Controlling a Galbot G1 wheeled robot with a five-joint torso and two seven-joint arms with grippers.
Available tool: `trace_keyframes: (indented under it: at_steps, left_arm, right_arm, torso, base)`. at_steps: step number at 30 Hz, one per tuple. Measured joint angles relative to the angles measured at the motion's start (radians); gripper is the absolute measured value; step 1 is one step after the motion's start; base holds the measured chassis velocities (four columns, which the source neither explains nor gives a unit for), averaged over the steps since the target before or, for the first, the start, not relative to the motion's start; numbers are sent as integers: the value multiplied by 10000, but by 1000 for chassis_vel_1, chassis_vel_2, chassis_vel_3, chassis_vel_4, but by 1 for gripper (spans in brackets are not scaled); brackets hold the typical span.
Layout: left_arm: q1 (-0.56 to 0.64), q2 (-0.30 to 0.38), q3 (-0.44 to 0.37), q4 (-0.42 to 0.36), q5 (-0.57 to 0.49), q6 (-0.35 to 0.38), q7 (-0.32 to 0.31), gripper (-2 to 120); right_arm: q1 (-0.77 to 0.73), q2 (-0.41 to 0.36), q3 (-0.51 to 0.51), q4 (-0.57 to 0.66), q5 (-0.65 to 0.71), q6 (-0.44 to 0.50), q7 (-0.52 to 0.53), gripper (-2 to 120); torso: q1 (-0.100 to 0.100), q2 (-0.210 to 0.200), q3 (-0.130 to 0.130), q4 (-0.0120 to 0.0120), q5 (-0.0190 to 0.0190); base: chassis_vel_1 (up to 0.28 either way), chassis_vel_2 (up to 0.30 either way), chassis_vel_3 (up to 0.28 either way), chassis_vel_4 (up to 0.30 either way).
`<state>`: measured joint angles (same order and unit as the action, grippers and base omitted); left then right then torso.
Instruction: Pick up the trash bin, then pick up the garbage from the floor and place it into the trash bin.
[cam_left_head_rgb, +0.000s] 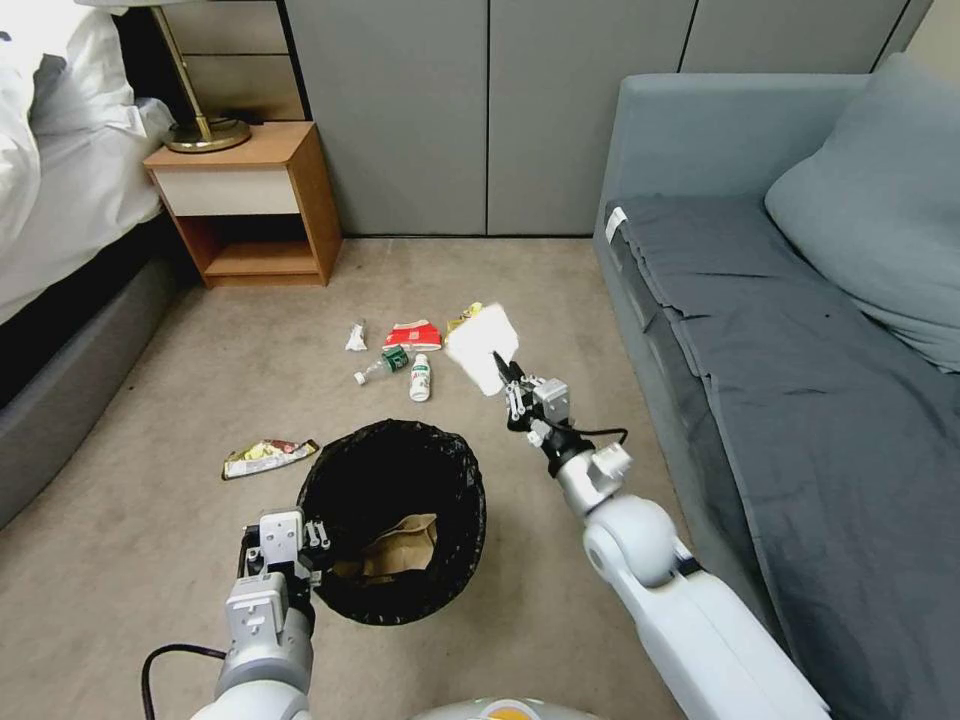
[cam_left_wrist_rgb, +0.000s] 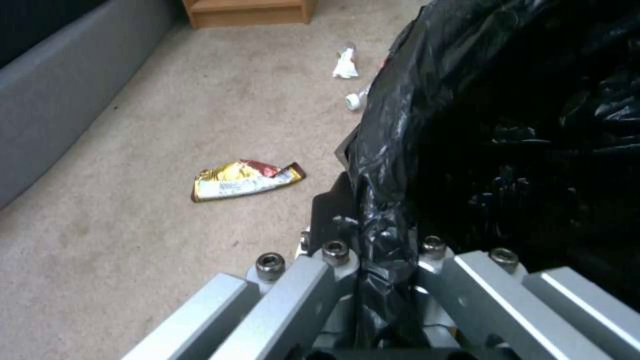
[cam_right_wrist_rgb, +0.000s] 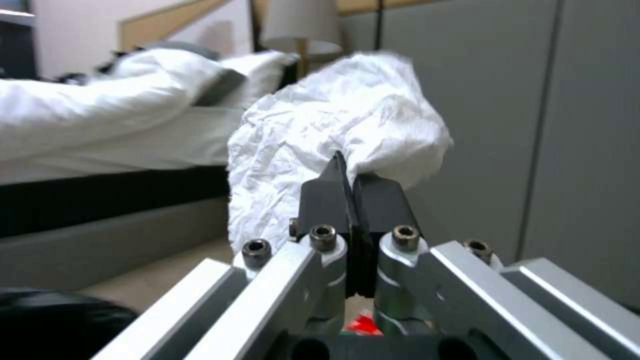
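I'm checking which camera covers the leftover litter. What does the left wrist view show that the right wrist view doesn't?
Left wrist view alone: the left end effector shut on the trash bin rim, plus the snack wrapper, a tissue wad and a bottle cap end on the carpet. Right wrist view alone: the right end effector shut on a white tissue, with the bed and lamp behind. Both share the tan carpet.

Bedroom: bed (cam_left_head_rgb: 60, 160), nightstand (cam_left_head_rgb: 250, 200), lamp (cam_left_head_rgb: 200, 120).

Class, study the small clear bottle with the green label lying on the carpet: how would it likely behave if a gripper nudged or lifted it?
The clear bottle lies on its side, so a nudge would probably roll it. It looks like thin plastic, so likely light and easily squashed. Its smooth round body may slip between fingers.
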<state>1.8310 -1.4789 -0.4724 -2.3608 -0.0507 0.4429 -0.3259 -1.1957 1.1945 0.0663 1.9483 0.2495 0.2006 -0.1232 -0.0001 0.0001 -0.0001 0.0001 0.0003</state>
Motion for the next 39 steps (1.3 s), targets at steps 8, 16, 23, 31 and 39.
trace_keyframes:
  at_steps: [8,16,23,31,39]
  left_arm:
    - [-106,35,48,0,0,-17,-30,1]
    - [-125,-6,190,0,40,-21,-45,1]
    - [-83,-31,227,-74,53,-11,-52,1]
    - [-25,-31,230,-137,53,-9,-54,1]
    - [148,-156,670,-262,349,-7,-64,1]
  right_arm:
    - [-1576,-1139,-362,1398,-621,319,-485,0]
    - [-1983,-1365,-957,542,-1264,719,-650,0]
    - [-1705,-1147,-1368,-146,-1321,749,-648,0]
    - [-1491,-997,-1633,-520,-1323,729,-571,0]
    - [-525,-796,-2523,-1320,-1354,396,-182,35]
  torso:
    - [0,1,0,-3,-3]
    - [-1,0,1,-1,-3]
    - [0,0,1,0,-3]
    - [0,0,1,0,-3]
    - [1,0,1,-1,-3]
  base:
    - [0,0,0,0]
    - [0,0,0,0]
    - [0,0,0,0]
    - [0,0,0,0]
    - [0,0,0,0]
